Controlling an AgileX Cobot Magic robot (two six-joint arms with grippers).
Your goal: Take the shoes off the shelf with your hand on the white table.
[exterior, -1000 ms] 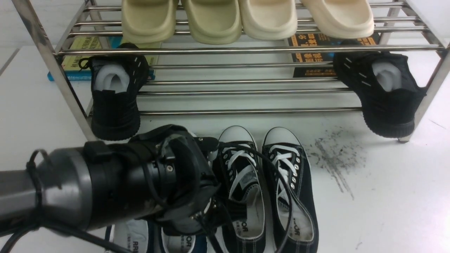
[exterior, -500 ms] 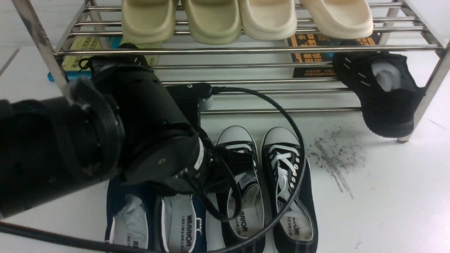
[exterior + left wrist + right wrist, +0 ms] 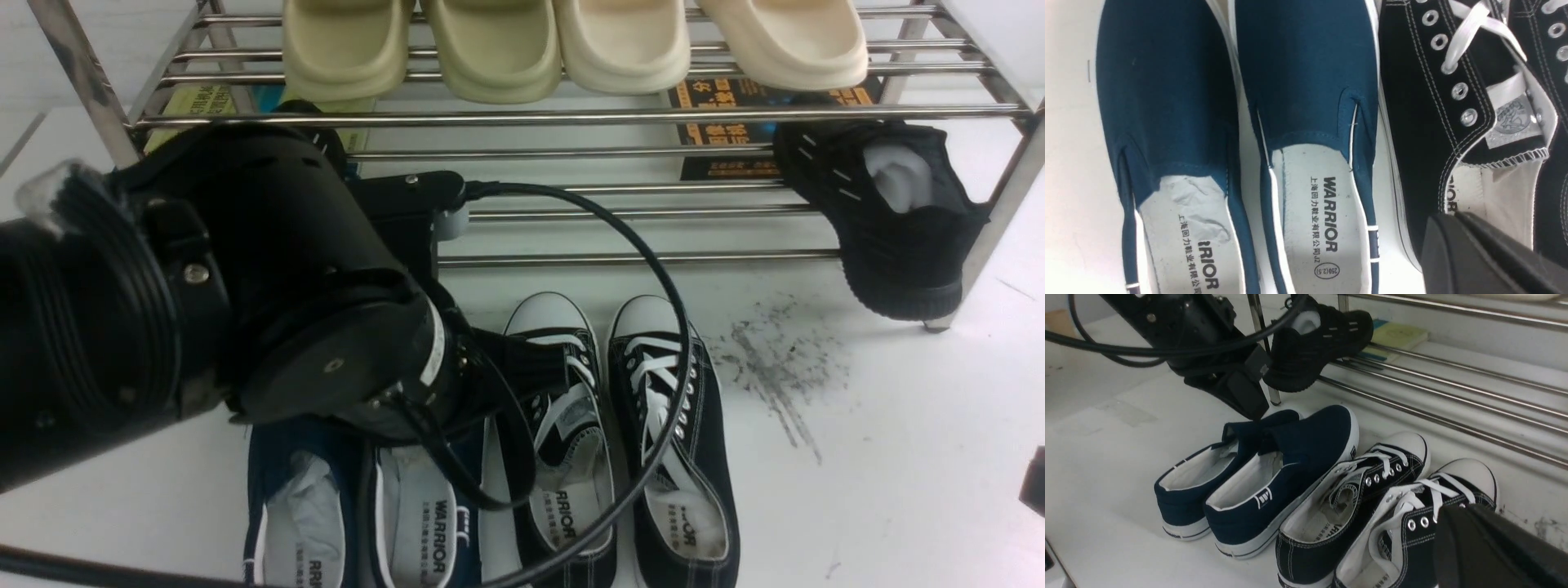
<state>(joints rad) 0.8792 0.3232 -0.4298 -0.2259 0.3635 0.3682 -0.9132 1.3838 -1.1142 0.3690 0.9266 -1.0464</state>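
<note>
Raised, the closed left jaws hang above the shoes (image 3: 1290,457).

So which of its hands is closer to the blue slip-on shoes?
Left. The left gripper hangs just above the blue shoes; the right gripper sits off to the side, beyond the black lace-up sneakers.
</note>
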